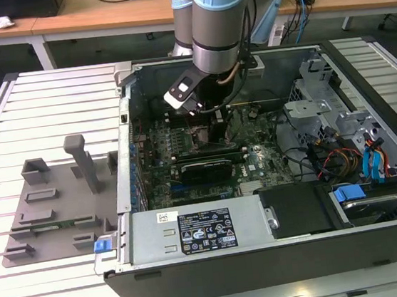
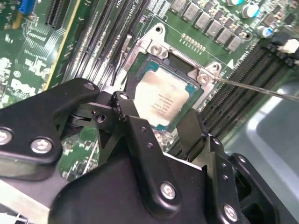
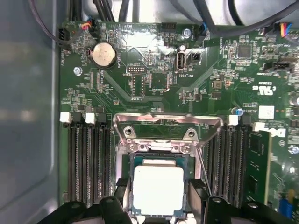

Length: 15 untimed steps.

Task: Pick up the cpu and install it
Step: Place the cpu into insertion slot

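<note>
Exterior view, from its left: pale slatted table [image 1: 49,101]; on it a grey tray [image 1: 55,208] with slots and an upright post [image 1: 79,158]; just beside the tray's right edge an open computer case [image 1: 199,277], lying on its side; power supply [image 1: 194,231] with a white-and-black label along the near wall; motherboard [image 1: 257,163] on the case floor; a black card [image 1: 204,169] lies across it. The arm [image 1: 219,17] comes down from the top into the case; gripper [image 1: 206,122] low over the board, behind the black card. Toward the exterior view's right: metal drive cage [image 1: 317,117], coloured cables [image 1: 336,158], blue clip [image 1: 347,192]. Wooden workbench [image 1: 97,16] behind the table.

Both wrist views: the cpu [image 3: 159,186] [image 2: 161,95] lies flat, silvery top up, inside the socket's metal rim [image 3: 159,145] [image 2: 205,77] on the motherboard; hinged metal plate [image 3: 168,122] is swung open, beyond the socket. The gripper [image 3: 159,200] [image 2: 156,115] straddles the cpu, black tips right at two opposite edges; cannot tell whether it is clamped on the chip or just clear of it. Memory slots [image 3: 86,163] [image 2: 107,28] run on both sides of the socket; round coin battery [image 3: 103,53] sits well apart from it in the first wrist view.
</note>
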### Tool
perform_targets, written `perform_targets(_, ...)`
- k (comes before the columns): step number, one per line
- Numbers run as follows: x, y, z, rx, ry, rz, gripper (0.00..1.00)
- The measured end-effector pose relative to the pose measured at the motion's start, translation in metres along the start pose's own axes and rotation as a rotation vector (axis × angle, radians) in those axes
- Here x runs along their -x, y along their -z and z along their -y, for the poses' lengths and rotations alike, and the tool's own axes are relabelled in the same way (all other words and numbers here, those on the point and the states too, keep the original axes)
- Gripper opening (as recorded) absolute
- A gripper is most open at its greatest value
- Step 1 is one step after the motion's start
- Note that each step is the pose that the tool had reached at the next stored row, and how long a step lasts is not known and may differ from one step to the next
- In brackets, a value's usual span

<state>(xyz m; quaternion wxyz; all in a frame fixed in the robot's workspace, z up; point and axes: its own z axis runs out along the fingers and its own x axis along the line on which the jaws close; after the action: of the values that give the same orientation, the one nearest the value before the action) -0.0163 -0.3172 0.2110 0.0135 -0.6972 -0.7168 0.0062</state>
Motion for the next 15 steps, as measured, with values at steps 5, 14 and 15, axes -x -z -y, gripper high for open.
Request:
perform_targets(5,-0.0031,0.0220,0.0005,0.0001,0.000,0.0000,0.47)
perform_targets(14,-0.0051,0.0617,0.0016,0.0003,0.000,0.0038,0.11)
perform_targets(15,-0.0053,0.0665,0.0017,0.0004,0.000,0.0044,0.11)
